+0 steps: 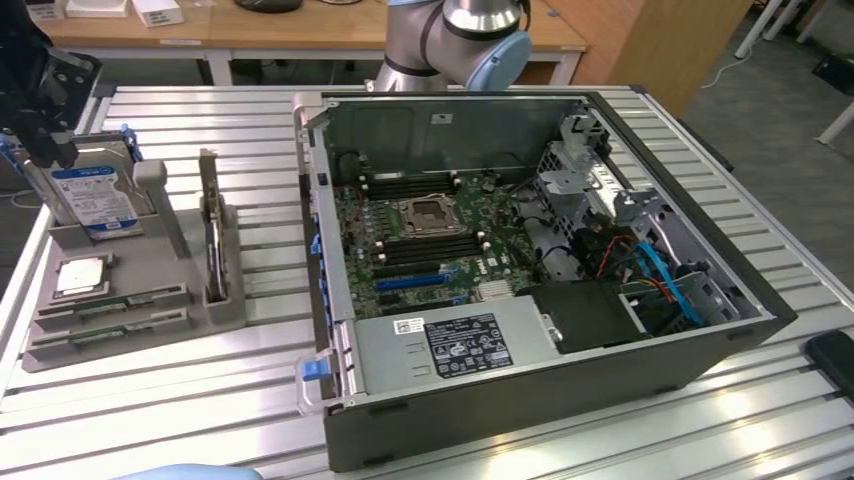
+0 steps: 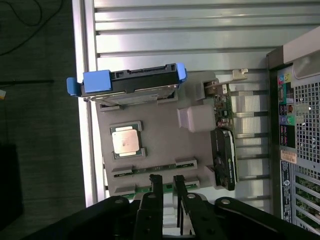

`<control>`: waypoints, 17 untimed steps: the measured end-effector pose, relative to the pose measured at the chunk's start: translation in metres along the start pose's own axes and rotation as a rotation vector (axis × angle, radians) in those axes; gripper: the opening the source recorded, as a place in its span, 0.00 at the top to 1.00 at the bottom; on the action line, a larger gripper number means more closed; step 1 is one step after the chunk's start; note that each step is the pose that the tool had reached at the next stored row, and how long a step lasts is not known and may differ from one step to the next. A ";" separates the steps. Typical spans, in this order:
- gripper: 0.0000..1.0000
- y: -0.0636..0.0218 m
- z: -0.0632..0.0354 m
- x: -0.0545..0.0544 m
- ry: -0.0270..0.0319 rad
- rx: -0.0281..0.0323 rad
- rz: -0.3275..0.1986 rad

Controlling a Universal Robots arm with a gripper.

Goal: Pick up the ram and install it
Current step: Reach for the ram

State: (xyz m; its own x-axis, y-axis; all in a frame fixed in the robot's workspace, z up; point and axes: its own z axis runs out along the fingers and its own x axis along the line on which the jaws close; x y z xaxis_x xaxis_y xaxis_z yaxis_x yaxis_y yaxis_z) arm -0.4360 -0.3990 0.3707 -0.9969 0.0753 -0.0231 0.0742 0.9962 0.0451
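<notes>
My gripper [image 2: 168,178] has its fingers spread a little, pinching nothing. The ram [image 2: 142,189] sits in its slot of the grey holder [image 2: 160,150], just beneath my fingertips (the silver processor [image 2: 125,140] lies farther ahead).

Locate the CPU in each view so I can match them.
Exterior view: CPU in the grey tray at the exterior view's left, between the hard drive and the ram sticks.
Wrist view: CPU in the same tray, again between hard drive and ram sticks.
Shared landmark: the hard drive's blue carrier.
</notes>
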 end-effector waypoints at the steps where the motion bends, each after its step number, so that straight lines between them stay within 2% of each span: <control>1: 0.76 0.0000 0.0000 0.000 0.0001 0.0000 0.000; 3: 0.76 0.0000 0.0000 0.000 0.0000 0.0000 0.000; 4: 0.69 0.0000 0.0000 0.000 0.0001 0.0000 0.000; 17: 0.69 0.0000 0.0007 0.000 0.0001 0.0000 0.000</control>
State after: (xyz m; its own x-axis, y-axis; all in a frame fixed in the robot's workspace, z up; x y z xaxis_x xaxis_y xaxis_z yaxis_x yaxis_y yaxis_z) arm -0.4360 -0.3990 0.3700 -0.9969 0.0753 -0.0230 0.0742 0.9962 0.0450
